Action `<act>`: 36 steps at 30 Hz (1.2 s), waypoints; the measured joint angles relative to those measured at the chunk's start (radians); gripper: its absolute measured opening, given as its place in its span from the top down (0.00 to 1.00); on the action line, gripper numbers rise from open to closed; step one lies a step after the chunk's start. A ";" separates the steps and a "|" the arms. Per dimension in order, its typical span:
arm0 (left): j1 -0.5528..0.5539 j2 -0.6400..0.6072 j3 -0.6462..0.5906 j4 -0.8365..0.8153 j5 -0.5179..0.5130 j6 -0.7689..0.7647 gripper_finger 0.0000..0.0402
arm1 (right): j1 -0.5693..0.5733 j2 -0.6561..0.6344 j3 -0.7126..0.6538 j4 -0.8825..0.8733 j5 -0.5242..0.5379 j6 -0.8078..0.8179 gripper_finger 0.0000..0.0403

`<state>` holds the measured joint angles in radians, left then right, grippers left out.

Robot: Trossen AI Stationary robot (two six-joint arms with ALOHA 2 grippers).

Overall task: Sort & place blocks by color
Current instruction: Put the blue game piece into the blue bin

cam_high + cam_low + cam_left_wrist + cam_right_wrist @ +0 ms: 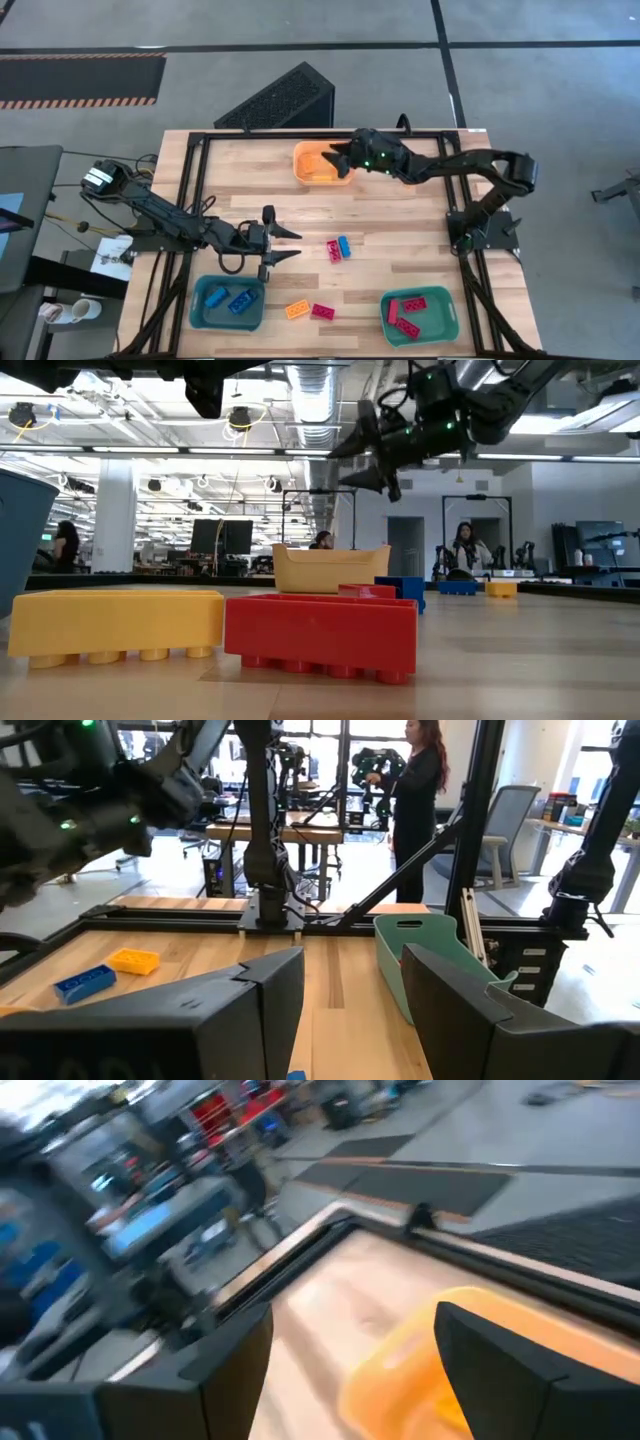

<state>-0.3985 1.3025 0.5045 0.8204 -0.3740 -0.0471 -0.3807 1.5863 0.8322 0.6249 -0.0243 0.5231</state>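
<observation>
**Grippers open, blocks in bins and on the table**

Left gripper [292, 244] is what we see first, well above the table, its fingers apart and holding nothing. Just below it, a teal bin [206, 316] has two blue blocks [231, 299]. An orange block [296, 310] and a red block [322, 312] lie on the wood. A red-and-blue pair [338, 248] lies mid-table. Our right gripper [338, 158] hangs over the orange bin [308, 152], fingers wide, holding nothing. Another teal bin [448, 320] holds red blocks [408, 312].

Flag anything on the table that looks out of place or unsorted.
Six blocks lie loose outside the bins: a red and blue pair mid-table, an orange and red pair near the front edge, a blue and orange pair by the right arm. Nothing looks damaged.
</observation>
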 joint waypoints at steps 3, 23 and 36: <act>0.000 0.000 0.000 0.000 0.000 0.000 0.61 | 0.073 -0.020 0.000 -0.001 -0.047 -0.038 0.27; 0.003 0.000 0.000 -0.023 -0.019 -0.016 0.61 | 0.635 -0.066 -0.001 0.000 0.207 -0.240 0.39; 0.003 0.000 0.000 -0.025 -0.026 -0.032 0.61 | 0.665 -0.066 -0.001 -0.002 0.269 -0.251 0.50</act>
<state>-0.3954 1.3025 0.5045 0.7956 -0.3996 -0.0789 0.2844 1.5200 0.8310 0.6228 0.2450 0.2724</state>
